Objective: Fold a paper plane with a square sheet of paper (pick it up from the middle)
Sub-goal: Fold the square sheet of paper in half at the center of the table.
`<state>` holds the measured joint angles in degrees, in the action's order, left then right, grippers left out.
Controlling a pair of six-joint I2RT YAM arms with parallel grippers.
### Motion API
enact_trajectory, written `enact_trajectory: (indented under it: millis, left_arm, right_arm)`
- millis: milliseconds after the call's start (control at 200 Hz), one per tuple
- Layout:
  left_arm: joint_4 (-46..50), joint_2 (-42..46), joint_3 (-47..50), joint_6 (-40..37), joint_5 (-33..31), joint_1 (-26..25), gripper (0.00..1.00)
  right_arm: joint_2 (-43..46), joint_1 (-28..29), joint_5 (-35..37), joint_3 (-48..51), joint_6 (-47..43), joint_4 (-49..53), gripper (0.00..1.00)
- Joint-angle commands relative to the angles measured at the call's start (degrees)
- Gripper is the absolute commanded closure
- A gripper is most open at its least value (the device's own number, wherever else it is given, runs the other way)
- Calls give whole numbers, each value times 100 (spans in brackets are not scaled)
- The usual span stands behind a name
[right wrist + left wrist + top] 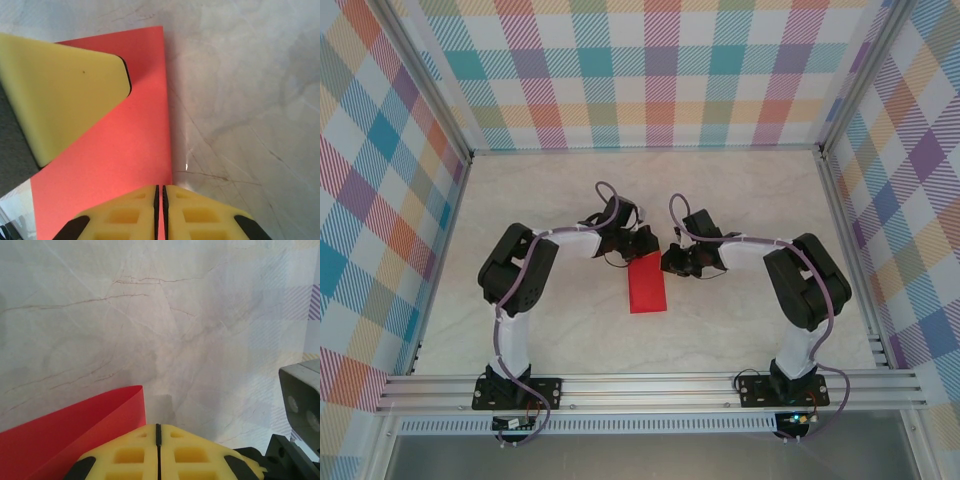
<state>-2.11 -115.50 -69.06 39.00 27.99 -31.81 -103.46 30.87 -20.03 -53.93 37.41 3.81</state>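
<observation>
Yellow foam pads fill the bottom of both wrist views, shut pad to pad with only a thin seam between; left gripper (pixel 158 430) closed, right gripper (pixel 160 189) closed. We can't tell whether either has a paper edge nipped in the seam.

Thin bright-red sheet of paper (pixel 648 287) lies on the pale marble-pattern table top (pixel 540 200), centred between the two arms. Both grippers sit at its far end; left at the far-left corner, right just off the far-right edge.

Why like this, our read:
- closed pads make a blunt presser, good for holding a layer down or running a crease; open jaws would snag the sheet
- one of the left's pads (pixel 65 95) sits over the far-left part of the paper, we think as the anchor; contact can't be confirmed
- the right gripper comes in over the far part of the sheet, close to its right edge, so it can work that edge while the left steadies

How the paper looks:
- from above, a narrow rectangle rather than a square, slightly tilted; we judge it is folded in half
- right edge straight and crisp, thin shadow beside it on the table
- from the left wrist, the top layer bows upward with a curved free edge; crease not pressed flat there
- no pointed nose, no wings; early in the fold
</observation>
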Motion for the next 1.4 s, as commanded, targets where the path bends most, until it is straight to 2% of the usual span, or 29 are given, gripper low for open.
enact_trajectory:
  millis: [0, 375, 755, 930, 1210, 1395]
  left_arm:
    - [-38, -201, -193, -9, 155, -36, 93]
    - [31, -425, -341, -57, 167, -35, 93]
    - [-446, -104, -40, -7, 473, -36, 90]
    - [-436, -247, 31, -25, 502, -34, 90]
    - [56, -419, -2, -171, -221, -27, 94]
    - [144, -528, 43, -174, -433, -27, 95]
  right_arm:
    - [-173, 41, -164, 41, 170, -235, 87]
    - [-434, 33, -377, -47, 158, -226, 88]
    - [-562, 38, -69, -135, 149, 228, 88]
    - [-592, 35, -55, -168, 155, 269, 88]
    - [-503, 33, -264, -112, 127, 349, 89]
    - [-360, 52, -638, 25, 2, 398, 88]
